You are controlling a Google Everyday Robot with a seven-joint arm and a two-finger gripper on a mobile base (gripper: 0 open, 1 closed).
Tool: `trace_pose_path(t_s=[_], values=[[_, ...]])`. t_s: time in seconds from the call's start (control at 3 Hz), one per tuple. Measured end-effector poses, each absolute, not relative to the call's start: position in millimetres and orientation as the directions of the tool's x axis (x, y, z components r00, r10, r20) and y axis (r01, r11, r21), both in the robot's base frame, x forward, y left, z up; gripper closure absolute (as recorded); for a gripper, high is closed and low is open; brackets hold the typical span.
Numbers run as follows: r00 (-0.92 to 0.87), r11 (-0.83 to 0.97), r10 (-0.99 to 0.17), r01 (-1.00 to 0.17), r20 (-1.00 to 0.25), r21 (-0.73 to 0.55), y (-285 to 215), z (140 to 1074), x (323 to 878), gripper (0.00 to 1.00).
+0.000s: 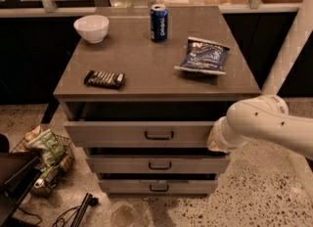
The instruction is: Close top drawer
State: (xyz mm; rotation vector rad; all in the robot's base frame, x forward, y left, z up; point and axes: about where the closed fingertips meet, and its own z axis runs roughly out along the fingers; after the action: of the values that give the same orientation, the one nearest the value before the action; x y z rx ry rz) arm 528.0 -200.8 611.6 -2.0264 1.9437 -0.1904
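The top drawer is found pulled partly out just beneath the bench top, its dark bar handle set at the centre of the front panel. The pincer is placed at the panel's right end, and its state cannot be told, as it is masked by the white arm. On the bench are laid a white bowl, a blue soda can, a blue snack bag and a chocolate bar.

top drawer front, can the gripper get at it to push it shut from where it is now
Probably yes: the gripper is at the right end of the front panel of the top drawer, apparently touching it, with nothing between them. The drawer juts out, partly open.
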Motion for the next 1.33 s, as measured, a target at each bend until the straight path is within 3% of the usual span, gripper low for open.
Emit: trace_pose_path(t_s=[0.67,1.33], values=[[0.126,-0.078,-0.983,-0.946,-0.136,-0.314,-185,604,548,1.0],[0.138,-0.09,-0.981,-0.947,-0.139,-0.309,-181,602,546,0.59]])
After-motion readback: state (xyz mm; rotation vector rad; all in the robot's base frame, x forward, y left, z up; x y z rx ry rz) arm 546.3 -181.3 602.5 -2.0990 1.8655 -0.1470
